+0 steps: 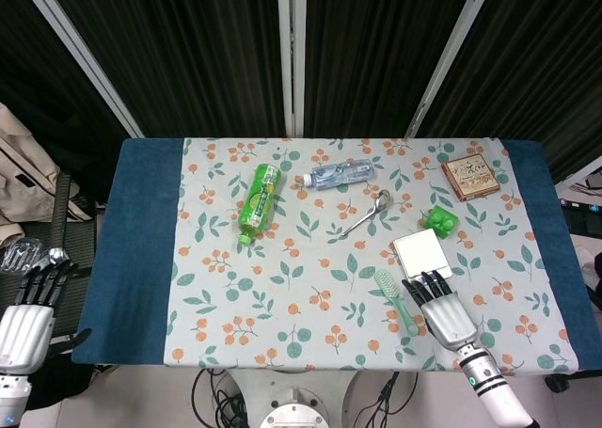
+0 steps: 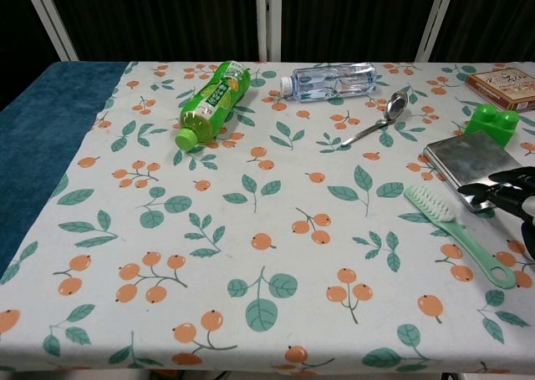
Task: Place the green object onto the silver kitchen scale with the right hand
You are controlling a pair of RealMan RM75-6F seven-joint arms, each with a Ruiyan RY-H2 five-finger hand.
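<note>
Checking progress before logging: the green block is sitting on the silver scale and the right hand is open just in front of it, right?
Not quite. In the head view the green block lies on the tablecloth beyond the silver scale, not on it. The right hand is open in front.

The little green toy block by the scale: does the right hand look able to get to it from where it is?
Probably yes. The right hand hangs open just short of the silver kitchen scale, and the green toy block sits right beyond it, uncovered, so reaching over the flat scale looks feasible.

The right hand (image 1: 440, 306) is hovering, fingers spread, at the near edge of the silver kitchen scale (image 1: 421, 254); the green toy block (image 1: 438, 220) is lying just beyond the scale.
</note>
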